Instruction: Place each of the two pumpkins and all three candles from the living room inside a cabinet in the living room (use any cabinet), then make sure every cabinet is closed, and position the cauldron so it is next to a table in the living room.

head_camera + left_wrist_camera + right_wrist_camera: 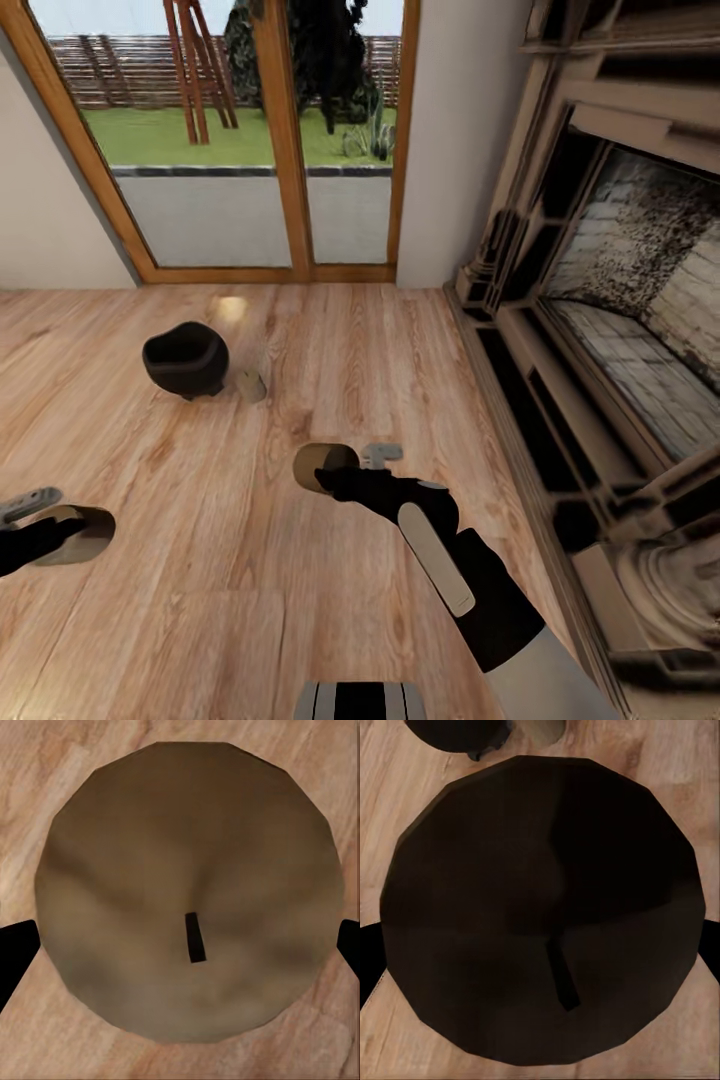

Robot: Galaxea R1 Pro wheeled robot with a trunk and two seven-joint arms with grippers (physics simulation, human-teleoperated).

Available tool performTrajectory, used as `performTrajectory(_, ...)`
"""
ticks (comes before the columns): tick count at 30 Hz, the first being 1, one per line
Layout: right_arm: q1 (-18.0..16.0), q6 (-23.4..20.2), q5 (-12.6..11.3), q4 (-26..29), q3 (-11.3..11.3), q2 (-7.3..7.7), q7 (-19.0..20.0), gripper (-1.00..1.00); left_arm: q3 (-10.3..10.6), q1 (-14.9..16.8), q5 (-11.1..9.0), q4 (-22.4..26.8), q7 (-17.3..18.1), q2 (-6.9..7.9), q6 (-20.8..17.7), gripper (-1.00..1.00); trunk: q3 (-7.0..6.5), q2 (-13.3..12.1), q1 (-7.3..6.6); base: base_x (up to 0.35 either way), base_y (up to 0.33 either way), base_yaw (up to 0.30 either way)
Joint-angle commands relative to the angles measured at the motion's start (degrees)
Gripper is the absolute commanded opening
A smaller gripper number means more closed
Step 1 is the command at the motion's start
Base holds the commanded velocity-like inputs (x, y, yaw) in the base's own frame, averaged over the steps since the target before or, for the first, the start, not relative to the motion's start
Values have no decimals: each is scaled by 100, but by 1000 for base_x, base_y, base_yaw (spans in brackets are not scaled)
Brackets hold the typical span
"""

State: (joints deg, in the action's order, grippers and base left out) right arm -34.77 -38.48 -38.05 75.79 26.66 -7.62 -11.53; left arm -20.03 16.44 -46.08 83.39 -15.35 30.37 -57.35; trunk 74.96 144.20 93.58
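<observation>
- The right gripper (345, 470) hangs over the wooden floor (200, 600), nearer the camera than the cauldron (186, 358) and toward the fireplace side of it. It is clamped on a candle (322, 466). In the right wrist view this candle (540, 907) shows its round top in deep shadow, a dark wick low of centre, with a dark fingertip (367, 952) at each side edge.
- The left gripper (55, 525) sits low at the picture's edge, nearer than the cauldron and on its side away from the fireplace. It grips a second candle (80, 533). In the left wrist view that candle (187, 889) shows a tan top with a short black wick, black fingertips (13, 949) pressed at both sides, floor planks behind.
- The cauldron, black and round-bellied, stands upright on the floor, about midway between the grippers and the glass door (250, 150).
- A third candle (250, 385) rests on the floor just beside the cauldron, on its fireplace side; whether the two touch cannot be told.
- The stone fireplace (620, 300) runs along the wall well apart from the cauldron.
- Beyond the cauldron, the wood-framed glass door looks out on a lawn and fence.
</observation>
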Motion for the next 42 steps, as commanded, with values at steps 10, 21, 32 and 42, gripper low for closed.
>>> performTrajectory(10,-3,-10,-375,6,14,6,-446,-100,-17,-27,-519,2,-57,195,-22,-100,-223,-12,-28,-137,0,233)
performTrajectory(21,-3,5,-377,-156,20,6,-448,-100,-19,-27,-525,2,-56,197,-22,-100,-466,-27,-57,-2,0,290)
performTrajectory(32,-3,-5,-379,-239,19,6,-454,-100,-41,-27,-540,-49,-56,261,-21,-100,-710,-41,-85,0,0,291)
performTrajectory(42,-3,-18,-379,-591,14,-8,-473,-100,-45,-27,-534,-143,-64,341,-22,-100,-932,-55,-111,0,0,291)
